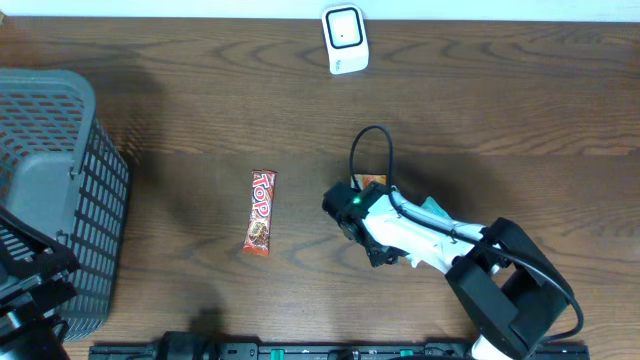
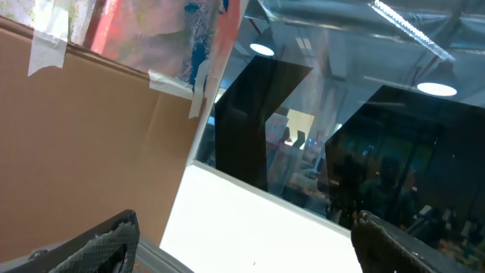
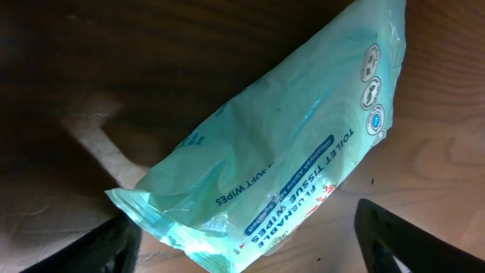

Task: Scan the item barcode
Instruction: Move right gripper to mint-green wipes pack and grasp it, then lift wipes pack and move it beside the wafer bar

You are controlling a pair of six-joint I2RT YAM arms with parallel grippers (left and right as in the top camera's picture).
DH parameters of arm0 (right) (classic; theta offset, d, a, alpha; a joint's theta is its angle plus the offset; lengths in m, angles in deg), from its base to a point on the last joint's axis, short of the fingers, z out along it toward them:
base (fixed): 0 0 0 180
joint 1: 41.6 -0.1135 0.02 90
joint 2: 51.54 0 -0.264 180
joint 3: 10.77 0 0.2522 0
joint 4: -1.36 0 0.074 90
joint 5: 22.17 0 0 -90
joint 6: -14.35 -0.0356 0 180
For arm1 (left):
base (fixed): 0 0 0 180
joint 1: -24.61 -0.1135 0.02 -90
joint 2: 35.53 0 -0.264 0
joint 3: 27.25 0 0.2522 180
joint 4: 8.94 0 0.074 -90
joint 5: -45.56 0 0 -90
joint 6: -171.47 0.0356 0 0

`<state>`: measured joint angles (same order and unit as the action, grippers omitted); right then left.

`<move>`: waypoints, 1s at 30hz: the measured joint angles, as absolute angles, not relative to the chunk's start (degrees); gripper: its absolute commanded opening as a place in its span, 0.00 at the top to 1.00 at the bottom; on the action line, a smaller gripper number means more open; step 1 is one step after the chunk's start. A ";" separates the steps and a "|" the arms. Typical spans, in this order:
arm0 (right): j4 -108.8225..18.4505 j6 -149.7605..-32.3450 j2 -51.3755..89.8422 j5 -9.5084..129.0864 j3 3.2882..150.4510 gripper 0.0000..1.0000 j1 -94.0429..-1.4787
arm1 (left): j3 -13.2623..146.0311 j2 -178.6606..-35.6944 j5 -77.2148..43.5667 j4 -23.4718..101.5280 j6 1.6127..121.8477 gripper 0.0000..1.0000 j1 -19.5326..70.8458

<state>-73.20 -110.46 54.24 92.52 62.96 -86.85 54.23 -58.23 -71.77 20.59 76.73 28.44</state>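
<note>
Plenty of open tabletop (image 1: 200, 110) between the candy bar (image 1: 261, 212) and the barcode scanner (image 1: 345, 40) at the far edge, that lane is just bare wood. The left side is walled off by the tall grey basket (image 1: 60, 200). Over on the right, the right arm (image 1: 430, 240) and its looping black cable (image 1: 372, 140) hang over the wipes pack (image 3: 280, 152), so that patch is crowded.

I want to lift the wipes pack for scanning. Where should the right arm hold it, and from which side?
Probably across its narrow width near the middle, straight down from above. The wipes pack lies flat on the table as a long pouch, so its long edges give the jaws opposing sides.
</note>
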 measured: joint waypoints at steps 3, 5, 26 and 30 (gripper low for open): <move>-72.87 -109.96 56.14 93.39 63.35 0.67 -87.42 | 54.23 -58.23 -71.77 20.88 76.73 0.10 28.44; -72.50 -109.65 57.76 94.18 63.66 0.91 -87.73 | 54.23 -58.23 -71.77 20.92 76.73 0.10 28.44; -74.55 -94.20 47.53 51.21 86.91 0.99 -86.68 | 54.23 -58.23 -71.77 20.99 76.73 0.10 28.44; -71.10 -92.89 43.35 37.29 88.20 0.99 -83.20 | 54.23 -58.23 -71.77 20.99 76.73 0.10 28.44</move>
<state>-71.10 -92.89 43.35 37.29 88.20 -83.20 54.23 -58.23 -71.77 20.99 76.73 28.44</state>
